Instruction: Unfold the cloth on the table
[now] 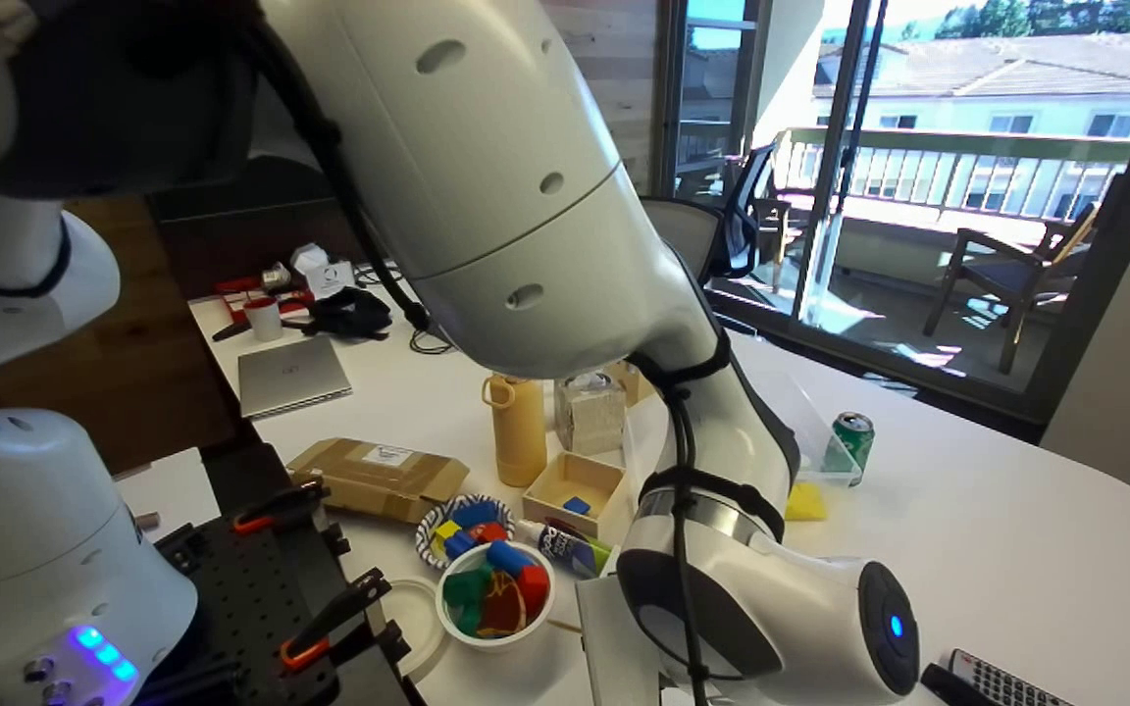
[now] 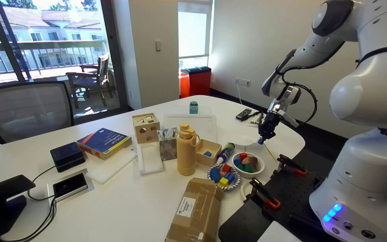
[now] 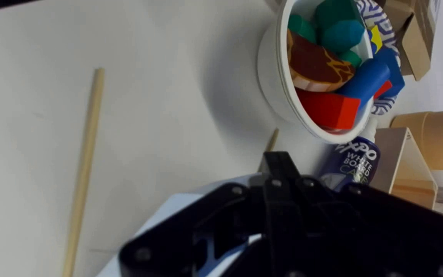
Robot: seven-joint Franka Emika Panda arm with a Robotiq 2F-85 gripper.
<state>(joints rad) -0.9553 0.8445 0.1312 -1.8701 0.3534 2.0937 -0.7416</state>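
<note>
Pressing its fingers point(image 3: 276, 171) together, the tool point(image 3: 276, 157) is pointing down near the table's point(image 2: 289, 143) rounded corner by the robot point(image 2: 343, 190). The pale cloth point(image 3: 175, 202) is lying right under it; whether any is pinched, I cannot tell. A wooden stick point(image 3: 85, 169) and a white bowl point(image 3: 271, 73) of coloured blocks point(image 3: 331, 109) are resting toward the robot-side edge.

The place looks like an office with a robot lab in it: beside a large, smooth white table with a rounded edge point(image 1: 1016, 549) stands a black-framed, mesh-backed office chair point(image 2: 29, 107). On the top are a closed grey laptop point(image 1: 292, 377), a thick blue-and-yellow book point(image 2: 104, 141) marked Artificial Intelligence and a purple bottle point(image 3: 354, 158) labelled Expo White Board Care. The lab side shows in the white, jointed robot arm point(image 2: 368, 97) and the black, perforated board point(image 1: 239, 567) at its base.
</note>
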